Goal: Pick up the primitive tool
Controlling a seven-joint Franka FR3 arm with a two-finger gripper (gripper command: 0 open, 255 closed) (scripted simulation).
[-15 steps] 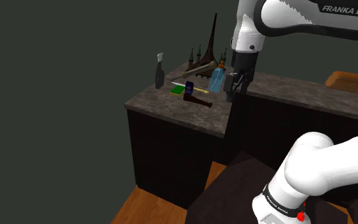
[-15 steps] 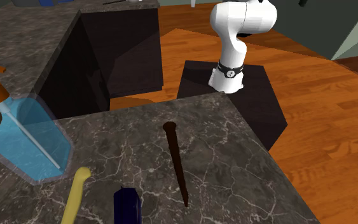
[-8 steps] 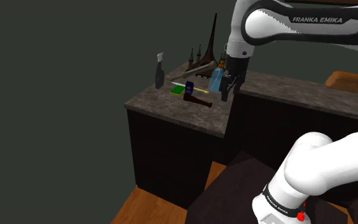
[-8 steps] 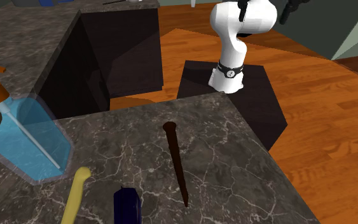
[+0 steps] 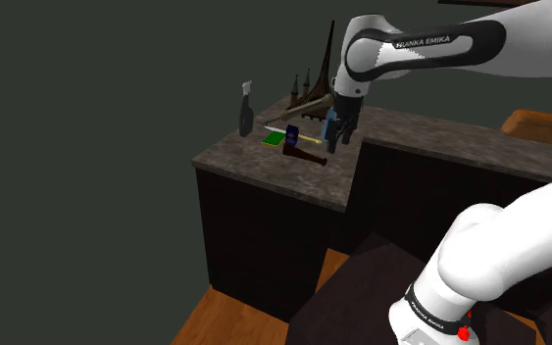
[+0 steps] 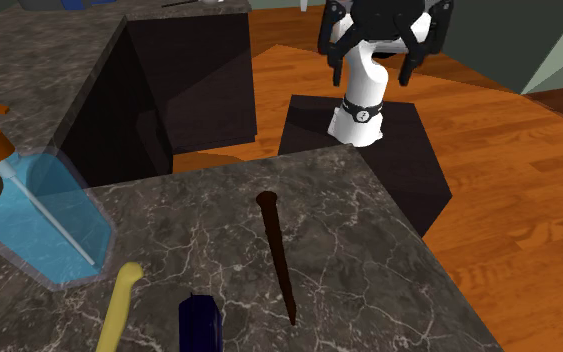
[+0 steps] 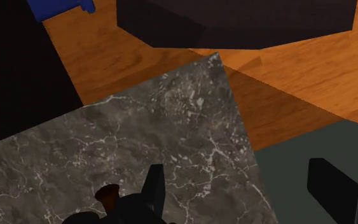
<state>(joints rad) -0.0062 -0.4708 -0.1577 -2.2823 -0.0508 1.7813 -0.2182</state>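
Note:
The primitive tool (image 6: 277, 255) is a long dark brown shaft with a thicker head, lying flat on the dark marble counter (image 6: 379, 235). The shoulder view has it (image 5: 304, 155) near the counter's front corner. My black gripper (image 5: 334, 139) hangs open above the counter, just to the shoulder view's right of the tool. Its two fingers stand wide apart at the top of the second exterior view, where the gripper (image 6: 371, 72) is well above the tool. Through the wrist camera the tool's brown head (image 7: 107, 193) peeks out beside one finger of the gripper (image 7: 241, 197); nothing is between the fingers.
A clear blue soap bottle (image 6: 39, 215), a yellow handle (image 6: 119, 300) and a small dark blue box (image 6: 201, 322) crowd the counter by the tool. A dark model with tall pointed spires stands at the back, and a grey bottle with a white top at the shoulder view's left. Wooden floor (image 6: 509, 200) lies beyond the counter edge.
The arm has swung to the shoulder view's left and lowered, bringing the gripper over the counter corner near the tool. The gripper has come into the second exterior view. The tool has not moved.

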